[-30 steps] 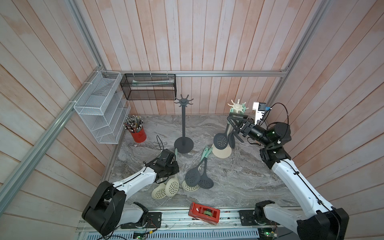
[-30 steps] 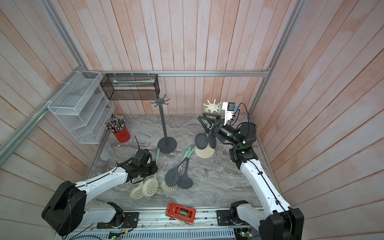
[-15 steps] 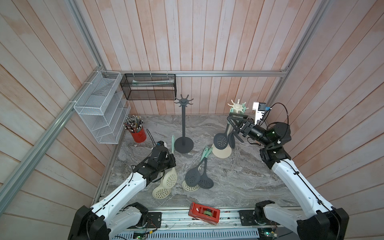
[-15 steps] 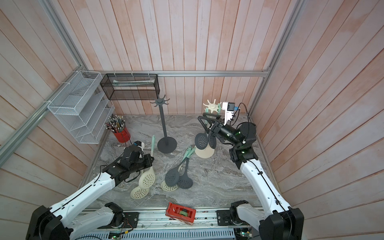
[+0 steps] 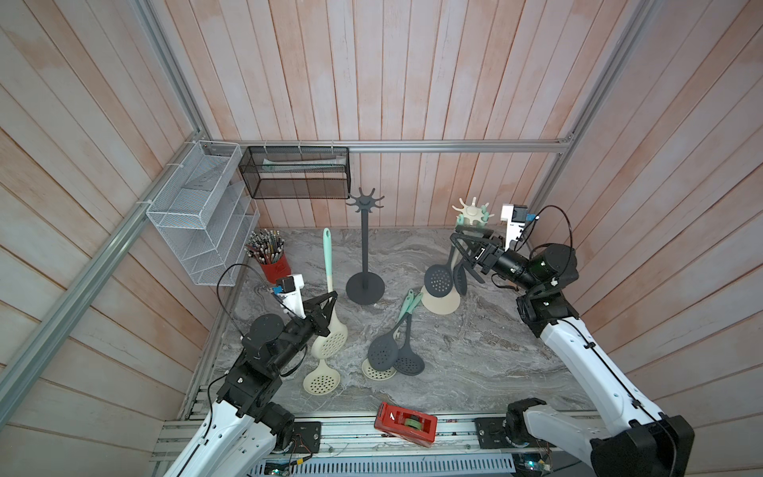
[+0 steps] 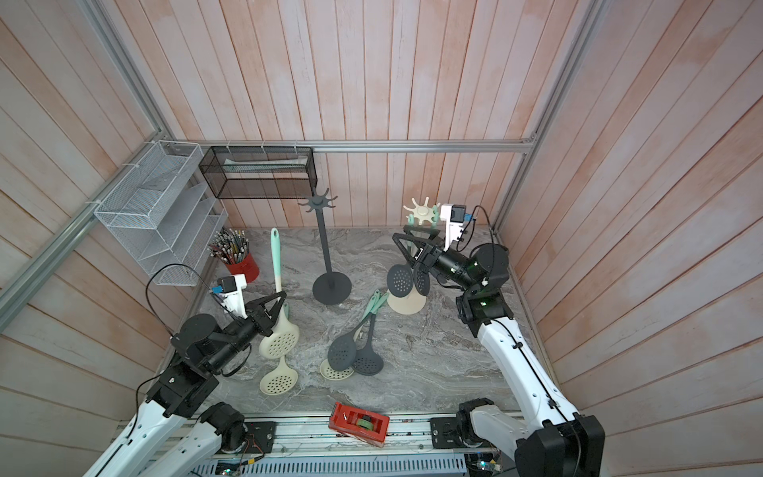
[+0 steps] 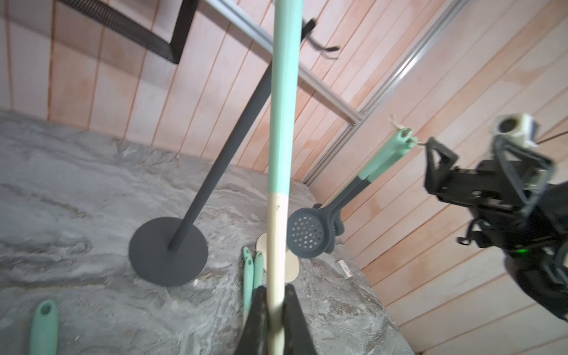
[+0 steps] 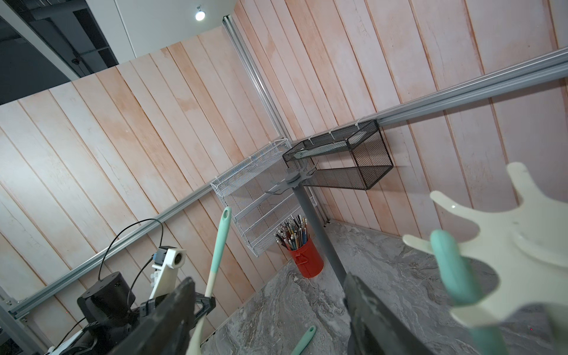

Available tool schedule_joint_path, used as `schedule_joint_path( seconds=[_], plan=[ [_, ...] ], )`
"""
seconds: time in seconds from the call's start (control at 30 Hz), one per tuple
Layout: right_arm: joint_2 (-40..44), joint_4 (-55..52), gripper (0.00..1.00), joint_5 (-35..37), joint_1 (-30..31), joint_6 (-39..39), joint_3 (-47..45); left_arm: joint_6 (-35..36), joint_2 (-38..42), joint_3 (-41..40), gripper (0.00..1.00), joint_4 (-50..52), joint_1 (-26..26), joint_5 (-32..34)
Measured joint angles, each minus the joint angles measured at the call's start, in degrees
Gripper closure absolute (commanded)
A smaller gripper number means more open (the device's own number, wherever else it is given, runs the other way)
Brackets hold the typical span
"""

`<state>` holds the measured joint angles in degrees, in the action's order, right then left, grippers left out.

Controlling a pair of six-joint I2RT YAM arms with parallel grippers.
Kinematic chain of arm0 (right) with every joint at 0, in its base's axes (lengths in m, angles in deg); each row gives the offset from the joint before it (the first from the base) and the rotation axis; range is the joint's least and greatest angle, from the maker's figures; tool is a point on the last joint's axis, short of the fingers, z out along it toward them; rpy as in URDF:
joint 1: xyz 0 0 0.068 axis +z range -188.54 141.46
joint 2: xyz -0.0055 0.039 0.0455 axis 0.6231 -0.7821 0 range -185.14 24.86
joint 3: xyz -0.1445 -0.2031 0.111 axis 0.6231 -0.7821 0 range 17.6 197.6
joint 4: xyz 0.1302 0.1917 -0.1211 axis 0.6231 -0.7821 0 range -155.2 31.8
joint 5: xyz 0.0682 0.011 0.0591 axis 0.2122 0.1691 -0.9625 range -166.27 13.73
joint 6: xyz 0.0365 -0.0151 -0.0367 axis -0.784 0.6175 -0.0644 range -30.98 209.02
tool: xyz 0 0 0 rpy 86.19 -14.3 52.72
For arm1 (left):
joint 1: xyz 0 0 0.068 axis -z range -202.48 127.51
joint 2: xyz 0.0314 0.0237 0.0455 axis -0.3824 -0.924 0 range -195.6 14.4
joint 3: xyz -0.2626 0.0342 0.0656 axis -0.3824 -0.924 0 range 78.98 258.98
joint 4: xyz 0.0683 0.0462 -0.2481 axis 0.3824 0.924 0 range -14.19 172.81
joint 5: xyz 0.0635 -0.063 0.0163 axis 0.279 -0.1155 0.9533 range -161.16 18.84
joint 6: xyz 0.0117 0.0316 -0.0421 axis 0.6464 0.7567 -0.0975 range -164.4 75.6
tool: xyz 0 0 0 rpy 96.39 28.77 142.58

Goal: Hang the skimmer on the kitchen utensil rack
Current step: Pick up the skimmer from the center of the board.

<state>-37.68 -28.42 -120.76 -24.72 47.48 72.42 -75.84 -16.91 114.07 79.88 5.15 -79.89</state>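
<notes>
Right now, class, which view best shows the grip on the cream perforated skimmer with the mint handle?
Left wrist view: the left gripper pinches the skimmer shaft close-up. Both top views show it whole, handle up; the right wrist, mainly its handle.

The left gripper (image 6: 280, 303) is clamped on the shaft of a cream skimmer (image 6: 276, 264), which it holds nearly upright, mint handle up and perforated head down. A second cream skimmer (image 6: 278, 380) lies on the bench (image 6: 433, 363) near that head. The dark utensil rack (image 6: 326, 247) stands close by. Over on the far side, the right gripper (image 6: 402, 238) hovers with jaws spread beside the cream rack (image 6: 421, 212), where dark skimmers (image 6: 400, 281) hang. A loose pile of skimmers (image 6: 351, 353) lies between the arms.
</notes>
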Motion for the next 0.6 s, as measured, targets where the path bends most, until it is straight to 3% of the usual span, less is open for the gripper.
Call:
schedule_joint_path(
  seconds=[0.3, 0.6],
  plan=[
    [-0.6, 9.0, 0.19, -4.2, 0.9, -2.1, -6.2, 2.6, -7.2, 1.4, 1.00, -14.2, 0.0, -18.1],
    [-1.9, 8.2, 0.13, -6.4, 11.5, 4.0, -4.0, -1.3, -19.2, 3.0, 1.00, -30.2, 0.3, -37.9]
  ],
)
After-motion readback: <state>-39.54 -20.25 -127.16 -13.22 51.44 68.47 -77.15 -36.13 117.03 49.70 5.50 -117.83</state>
